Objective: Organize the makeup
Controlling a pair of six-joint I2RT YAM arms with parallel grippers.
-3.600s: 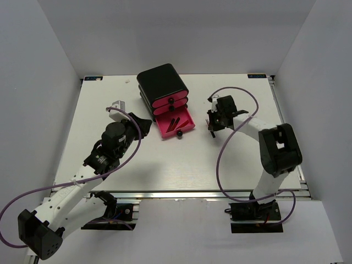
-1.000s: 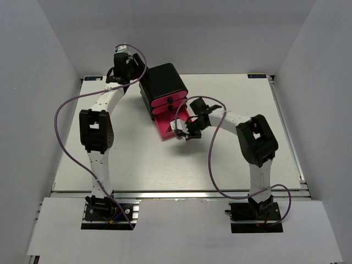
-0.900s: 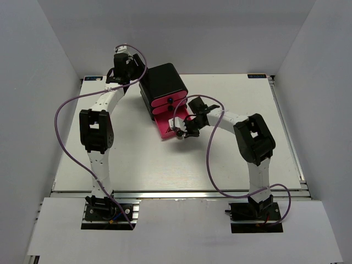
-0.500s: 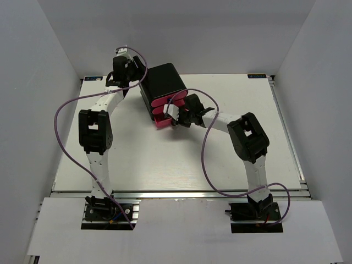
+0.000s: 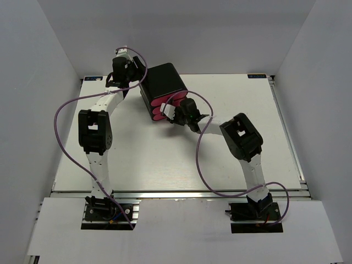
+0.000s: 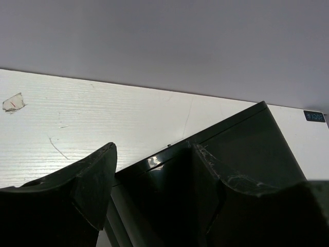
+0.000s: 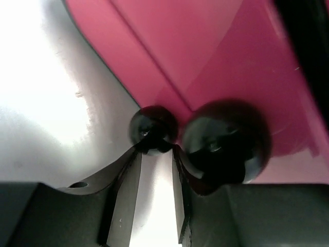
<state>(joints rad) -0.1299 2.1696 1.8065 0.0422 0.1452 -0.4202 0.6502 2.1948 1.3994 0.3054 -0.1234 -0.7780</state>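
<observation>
Closing step, near done: makeup unseen, presumably inside the shut drawers (image 5: 159,108) of the box (image 5: 162,82). Left fingers (image 6: 95,180), open, straddle its rear corner; right fingers (image 7: 123,206) touch its front knob (image 7: 152,128), grip indeterminate. Next: retract both arms from the box.

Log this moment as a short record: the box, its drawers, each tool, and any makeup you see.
box: black box, upright at the far middle of the table
drawers: pink drawers all look pushed in
left tool: left tool straddles the box's rear corner; contact unclear
right tool: right tool jaws slightly parted, tips at a drawer knob
makeup: none in view
</observation>
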